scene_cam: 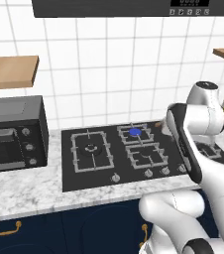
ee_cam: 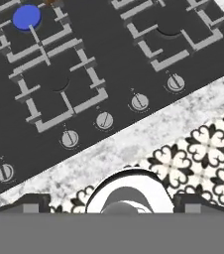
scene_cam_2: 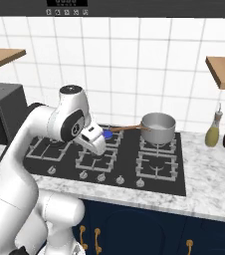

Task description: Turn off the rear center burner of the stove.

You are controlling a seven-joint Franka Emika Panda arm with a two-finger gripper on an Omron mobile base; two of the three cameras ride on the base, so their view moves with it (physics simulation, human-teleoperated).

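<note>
At the left of the left base view a black toaster oven [scene_cam: 14, 133] stands on the marble desk [scene_cam: 25, 191], and right of it lies the stove [scene_cam: 99, 176], a black glass cooktop. The rear center burner [scene_cam: 135, 132], lit blue inside its square grate, sits just above middle of that frame; in the hand view it is at the upper left [ee_cam: 27, 16]. Along the stove's front edge in the hand view runs a row of silver knobs [ee_cam: 104, 120], slanting up to the right. In the right base view the hand [scene_cam_2: 95, 142] hangs over the middle of the cooktop, touching nothing, with a steel saucepan [scene_cam_2: 158, 127] on a burner further right and two bottles [scene_cam_2: 222, 131] at the far right. The fingers are apart. This looks like the approach step: no knob is gripped yet. The next move calls for choosing the knob that governs the lit burner, likely one of the middle ones, then lowering onto it squarely.
</note>
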